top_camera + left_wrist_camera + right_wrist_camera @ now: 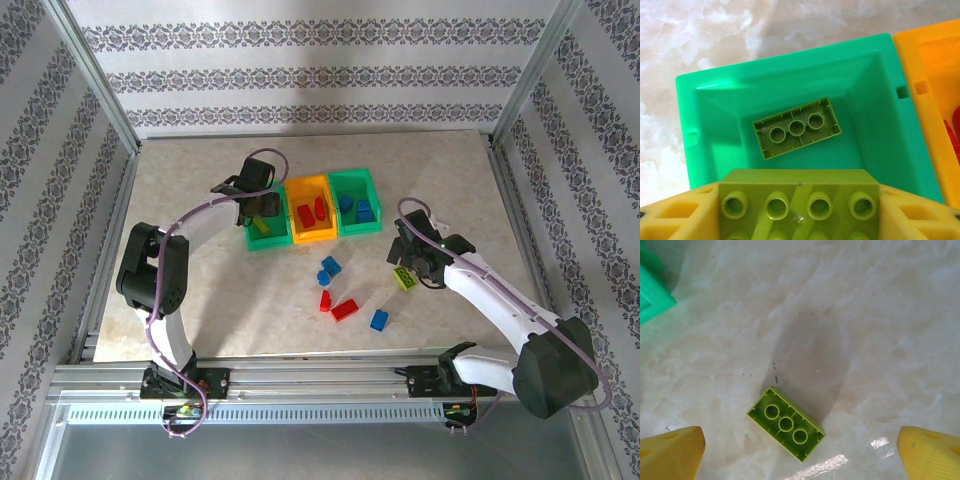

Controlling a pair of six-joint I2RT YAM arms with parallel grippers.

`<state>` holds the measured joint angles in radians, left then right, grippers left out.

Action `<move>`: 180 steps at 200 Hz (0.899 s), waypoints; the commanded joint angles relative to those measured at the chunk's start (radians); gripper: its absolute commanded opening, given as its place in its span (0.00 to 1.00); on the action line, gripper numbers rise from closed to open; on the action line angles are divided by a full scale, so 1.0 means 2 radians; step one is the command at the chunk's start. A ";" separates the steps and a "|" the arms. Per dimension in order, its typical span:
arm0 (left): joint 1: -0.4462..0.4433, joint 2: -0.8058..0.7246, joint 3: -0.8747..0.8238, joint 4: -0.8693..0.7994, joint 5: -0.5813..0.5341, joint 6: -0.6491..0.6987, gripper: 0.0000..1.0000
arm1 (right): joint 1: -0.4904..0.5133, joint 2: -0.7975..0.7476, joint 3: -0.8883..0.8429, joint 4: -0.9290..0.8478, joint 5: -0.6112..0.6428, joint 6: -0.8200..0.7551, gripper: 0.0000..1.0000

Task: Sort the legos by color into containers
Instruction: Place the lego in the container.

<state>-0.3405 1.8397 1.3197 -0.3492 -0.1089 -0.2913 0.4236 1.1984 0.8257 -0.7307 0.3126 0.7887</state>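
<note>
**Two arms reach across a marbled counter (250, 325) from its near edge.** The left arm (160, 270) rises from its base, folds at the elbow and stretches forward. It hangs the left tool (262, 207) over the left green bin (268, 243). The right arm (495, 300) sweeps inward and low, with the right tool (410, 262) poised above a loose lime brick (405, 278).

Three joined bins sit mid-counter. The left green bin holds one binned lime brick (797, 127). The orange bin (313, 238) in the middle carries two red bricks (305, 212). The right green bin (360, 230) holds blue bricks (366, 212).

The wrist cameras show what the overhead one leaves indistinct. On the left, the tool is opening around a lime brick (799, 200). The brick is still studs-up between yellow fingers (670, 220) directly above the bin, where the binned brick lies hollow side up. On the right, the tool's fingertips (670, 455) are spread wide and released. They flank the loose lime brick, which lies underside-up on the counter, apart from both.

In front of the bins lie a touching blue pair (331, 264), two red bricks (345, 310) and a single blue brick (379, 320).
</note>
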 commanded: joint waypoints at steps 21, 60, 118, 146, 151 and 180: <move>-0.005 -0.002 0.014 -0.014 -0.009 0.004 0.74 | 0.027 0.004 -0.006 -0.013 -0.012 0.022 0.98; -0.005 -0.020 0.004 -0.009 -0.002 -0.009 0.88 | 0.068 0.007 0.000 -0.028 -0.009 0.054 0.98; -0.005 -0.058 -0.003 -0.013 0.001 -0.021 0.96 | 0.136 0.002 -0.016 -0.043 -0.044 0.130 0.89; -0.005 -0.084 -0.009 -0.012 0.004 -0.028 1.00 | 0.181 -0.002 -0.036 -0.053 -0.065 0.188 0.84; -0.005 -0.089 -0.012 -0.012 0.003 -0.029 1.00 | 0.190 -0.003 -0.038 -0.055 -0.068 0.198 0.84; -0.005 -0.124 -0.039 0.018 -0.005 -0.041 1.00 | 0.227 -0.002 -0.057 -0.047 -0.086 0.244 0.82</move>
<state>-0.3412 1.6573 1.3003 -0.3511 -0.1059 -0.3344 0.8307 1.2053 0.7471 -0.8036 0.1852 1.1492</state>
